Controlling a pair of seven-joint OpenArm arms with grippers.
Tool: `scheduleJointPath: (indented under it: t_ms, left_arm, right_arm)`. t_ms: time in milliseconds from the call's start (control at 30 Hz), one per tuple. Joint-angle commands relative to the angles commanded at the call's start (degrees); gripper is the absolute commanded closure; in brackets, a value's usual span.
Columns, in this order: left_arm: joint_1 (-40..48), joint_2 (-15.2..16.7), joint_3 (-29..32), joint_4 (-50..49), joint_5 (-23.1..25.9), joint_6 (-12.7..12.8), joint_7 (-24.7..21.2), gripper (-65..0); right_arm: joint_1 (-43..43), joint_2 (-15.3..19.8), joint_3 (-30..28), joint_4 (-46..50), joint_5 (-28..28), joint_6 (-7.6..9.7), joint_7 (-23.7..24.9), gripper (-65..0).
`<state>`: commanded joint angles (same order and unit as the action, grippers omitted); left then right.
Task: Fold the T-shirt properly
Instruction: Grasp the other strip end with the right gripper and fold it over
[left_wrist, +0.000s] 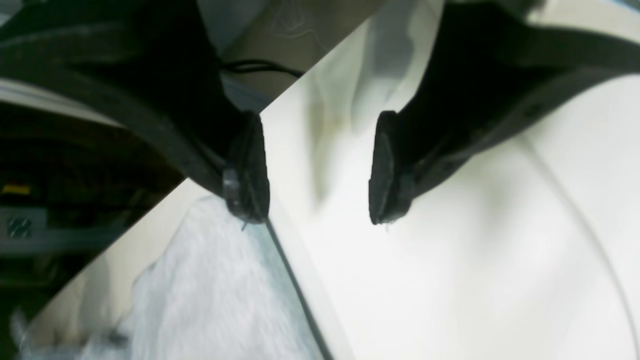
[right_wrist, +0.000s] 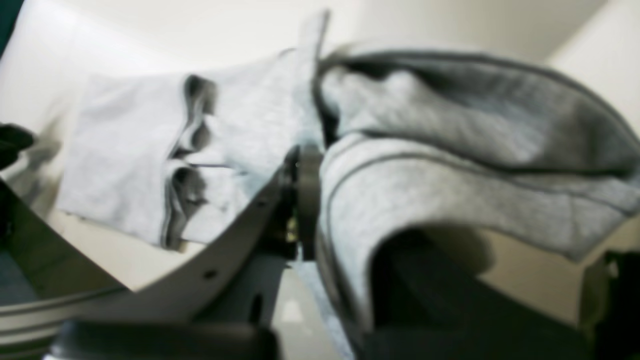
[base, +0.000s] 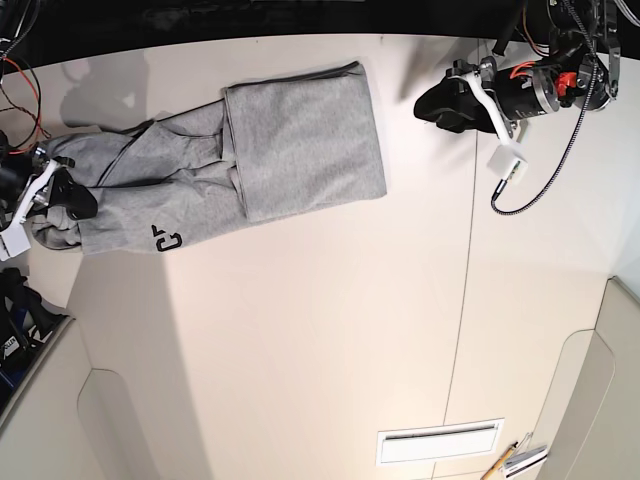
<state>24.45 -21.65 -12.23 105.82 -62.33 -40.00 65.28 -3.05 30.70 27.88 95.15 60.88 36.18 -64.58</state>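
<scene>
Lying across the upper left of the cream-white tabletop (base: 320, 330) in the base view, the heather-grey short-sleeved cotton T-shirt (base: 300, 145) is partly folded, one plain rectangular panel doubled over toward the middle.

Hidden or unclear:
- The shirt's far left end bunches under the right end effector (base: 62, 195), so collar and hem cannot be told apart there.
- Right wrist view is heavily blurred. A stitched grey fabric edge (right_wrist: 425, 165) drapes over one finger (right_wrist: 306, 200); the opposite finger is in plain view. The right end effector (right_wrist: 320, 205) is clamped on that edge of the T-shirt.
- Left wrist view is soft too; only a fuzzy grey corner of the shirt (left_wrist: 215, 290) shows at the bottom, cut by the frame edge.

Left end effector (left_wrist: 320, 170): black fingers spread wide with nothing between them, over bare tabletop (left_wrist: 450, 250). In the base view it (base: 450, 103) sits near the top right, well apart from the shirt.

Writing: black block lettering (base: 166, 240) peeks out at the shirt's lower edge, mostly folded under; a curved "C"-like character shows, the rest is unreadable.

Bottom edge: a white slotted plate (base: 438, 442) set in the tabletop.
</scene>
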Motion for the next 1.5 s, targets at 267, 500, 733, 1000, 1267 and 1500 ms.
scheduleJointPath:
  t_ms: [267, 500, 733, 1000, 1267, 1500]
  left_arm:
    - [-0.8, 5.4, 0.0, -3.7, 0.4, 0.0, -1.0, -35.4]
    - [-0.8, 8.4, 0.0, -4.8, 0.4, 0.0, -1.3, -35.4]
    - [-0.8, 8.5, 0.0, -4.8, 0.4, 0.0, -1.3, -35.4]
    - [-0.8, 8.4, 0.0, -4.8, 0.4, 0.0, -0.7, -35.4]
    - [-0.8, 7.5, 0.0, -4.7, -2.8, 0.0, 2.0, -35.4]
    - [-0.8, 3.6, -3.7, -4.6, -5.4, 0.0, 3.4, -35.4]
  right_arm:
    - [-0.5, -7.5, -3.9, 20.9, -1.9, -0.39, -1.2, 0.0]
    - [-0.5, -11.2, -20.2, 24.0, -13.0, -0.37, 2.0, 0.0]
    - [-0.5, -13.3, -40.9, 22.8, -29.7, -1.29, 8.7, 0.0]
    - [-0.2, -13.7, -55.5, 14.4, -41.9, -1.92, 17.6, -21.1]
    - [0.0, -17.1, -55.6, 12.2, -38.2, -1.90, 21.0, -36.0]
    - [0.0, -24.7, -55.6, 12.6, -34.3, -1.88, 18.4, -36.0]
